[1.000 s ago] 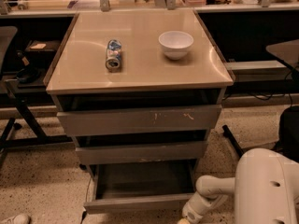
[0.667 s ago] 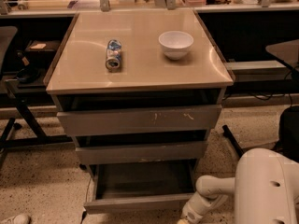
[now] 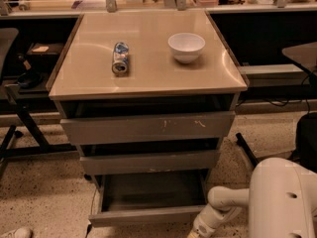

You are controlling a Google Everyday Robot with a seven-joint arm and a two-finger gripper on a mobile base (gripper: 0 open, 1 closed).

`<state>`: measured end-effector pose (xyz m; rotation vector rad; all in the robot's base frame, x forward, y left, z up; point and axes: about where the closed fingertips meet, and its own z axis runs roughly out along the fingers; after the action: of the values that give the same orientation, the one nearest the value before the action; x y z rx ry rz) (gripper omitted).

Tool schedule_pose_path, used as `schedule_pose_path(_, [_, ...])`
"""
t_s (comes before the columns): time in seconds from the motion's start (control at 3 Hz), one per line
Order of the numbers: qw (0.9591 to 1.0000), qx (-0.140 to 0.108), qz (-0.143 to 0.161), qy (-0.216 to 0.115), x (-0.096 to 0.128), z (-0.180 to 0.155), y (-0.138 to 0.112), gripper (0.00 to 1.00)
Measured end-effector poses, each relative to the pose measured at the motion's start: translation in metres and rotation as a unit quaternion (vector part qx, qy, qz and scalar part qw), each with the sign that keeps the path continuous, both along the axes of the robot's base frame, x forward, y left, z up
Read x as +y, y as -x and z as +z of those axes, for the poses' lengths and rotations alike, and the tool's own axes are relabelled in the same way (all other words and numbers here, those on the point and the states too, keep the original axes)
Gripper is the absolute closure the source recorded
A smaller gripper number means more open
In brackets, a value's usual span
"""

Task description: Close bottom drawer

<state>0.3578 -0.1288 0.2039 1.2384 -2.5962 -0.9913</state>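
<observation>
The bottom drawer is the lowest of three grey drawers in a cabinet under a beige top. It stands pulled far out, its shallow tray empty and its plain flat front nearest me. My arm reaches down at the lower right, just right of the drawer's front corner. My gripper is at the frame's bottom edge, mostly cut off, close to the right end of the drawer front.
The middle drawer and the top drawer stick out slightly. A can lying on its side and a white bowl sit on the cabinet top. Chair legs stand at left, a dark chair at right.
</observation>
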Motion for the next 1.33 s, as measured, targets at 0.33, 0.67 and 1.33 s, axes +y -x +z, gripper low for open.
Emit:
schedule_pose_path(0.33, [0.9996, -0.027, 0.009, -0.004, 0.005, 0.004, -0.023, 0.88])
schedule_pose_path(0.67, [0.9985, -0.053, 0.014, -0.002, 0.007, 0.005, -0.053, 1.00])
schedule_pose_path(1.33, [0.9976, -0.068, 0.014, 0.005, 0.009, -0.003, -0.079, 0.81])
